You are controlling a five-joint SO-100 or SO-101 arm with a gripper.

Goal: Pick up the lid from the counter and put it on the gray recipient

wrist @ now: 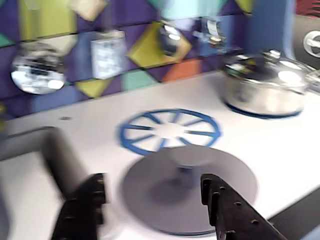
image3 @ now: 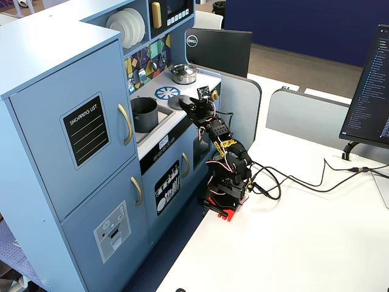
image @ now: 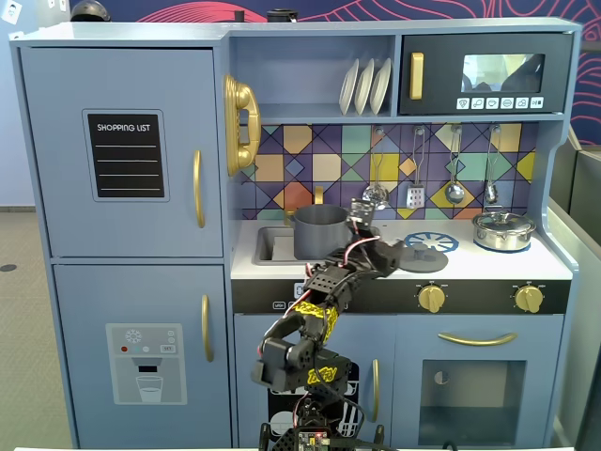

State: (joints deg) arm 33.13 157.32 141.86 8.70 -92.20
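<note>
The lid [wrist: 200, 200], a flat matte dark-gray disc with a small center knob, lies on the white counter just in front of a blue burner ring [wrist: 170, 130]. My gripper [wrist: 152, 184] is open, its two black fingers standing either side of the lid's near-left part, just above the counter. In a fixed view the gripper [image: 392, 254] is at the lid's [image: 427, 255] left edge. The gray recipient [image: 319, 231], a matte dark-gray pot, stands in the sink to the left. In the other fixed view it [image3: 144, 114] is left of the lid [image3: 178, 101] and gripper [image3: 193, 108].
A shiny silver pot with its lid [image: 503, 230] stands on the right burner. Utensils [image: 454, 191] hang on the tiled back wall above the counter. The sink [image: 268, 246] is sunk into the counter's left part. A monitor [image3: 219, 52] stands right of the kitchen.
</note>
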